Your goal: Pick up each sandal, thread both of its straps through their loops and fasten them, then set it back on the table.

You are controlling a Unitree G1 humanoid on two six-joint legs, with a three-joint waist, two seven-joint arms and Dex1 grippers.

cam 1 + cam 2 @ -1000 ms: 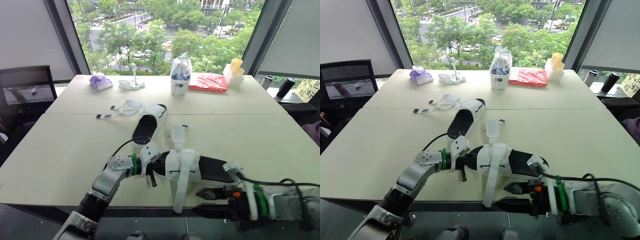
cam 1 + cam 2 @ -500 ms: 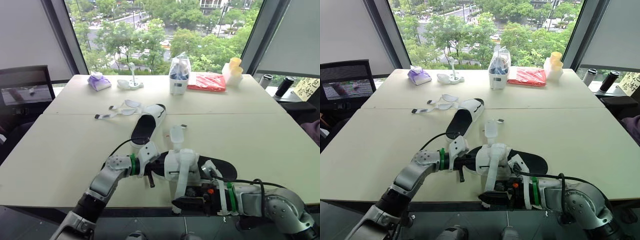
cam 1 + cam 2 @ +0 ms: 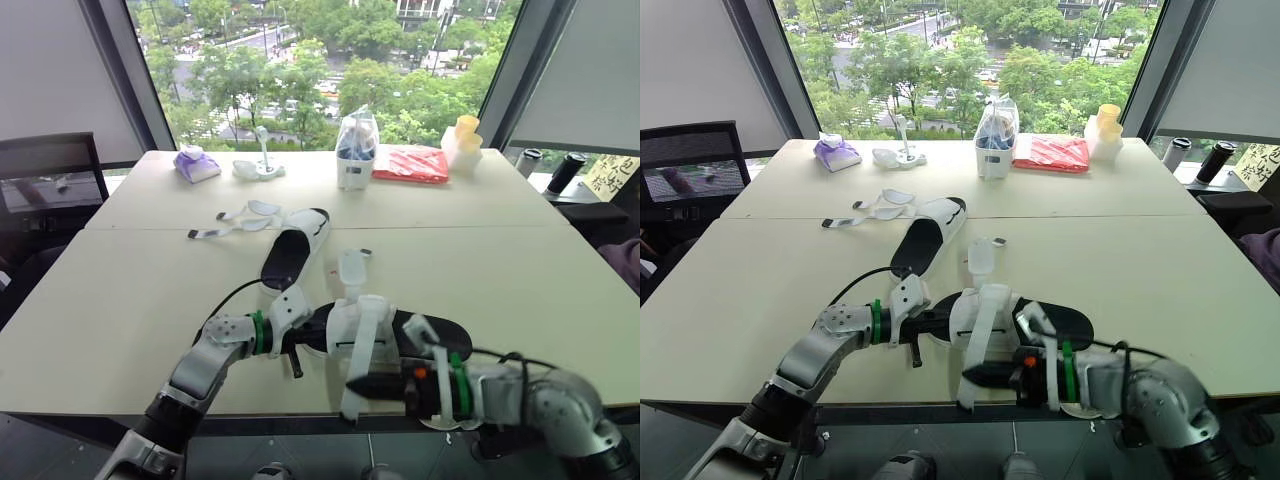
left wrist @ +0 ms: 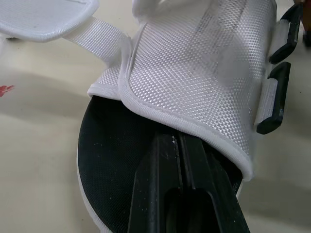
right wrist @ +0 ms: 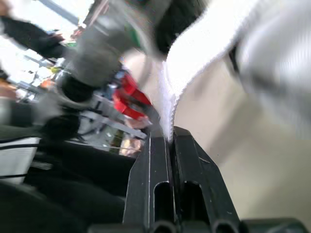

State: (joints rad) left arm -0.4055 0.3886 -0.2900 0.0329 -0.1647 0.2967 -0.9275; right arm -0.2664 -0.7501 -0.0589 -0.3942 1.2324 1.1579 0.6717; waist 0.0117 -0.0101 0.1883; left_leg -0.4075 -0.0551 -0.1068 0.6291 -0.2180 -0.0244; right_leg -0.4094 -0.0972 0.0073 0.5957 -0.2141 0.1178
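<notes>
At the table's (image 3: 110,300) near edge, the left gripper (image 4: 181,145) is clamped shut on the black sole at one end of the near sandal (image 3: 425,332), apparently to steady it. The right gripper (image 5: 170,138) is closed on the long white strap (image 3: 360,350) that hangs past the edge, probably to steer it toward the black loops (image 4: 278,92). The second sandal (image 3: 292,250) lies close behind, so the free room is in the air off the edge and on the bare tabletop to the right.
</notes>
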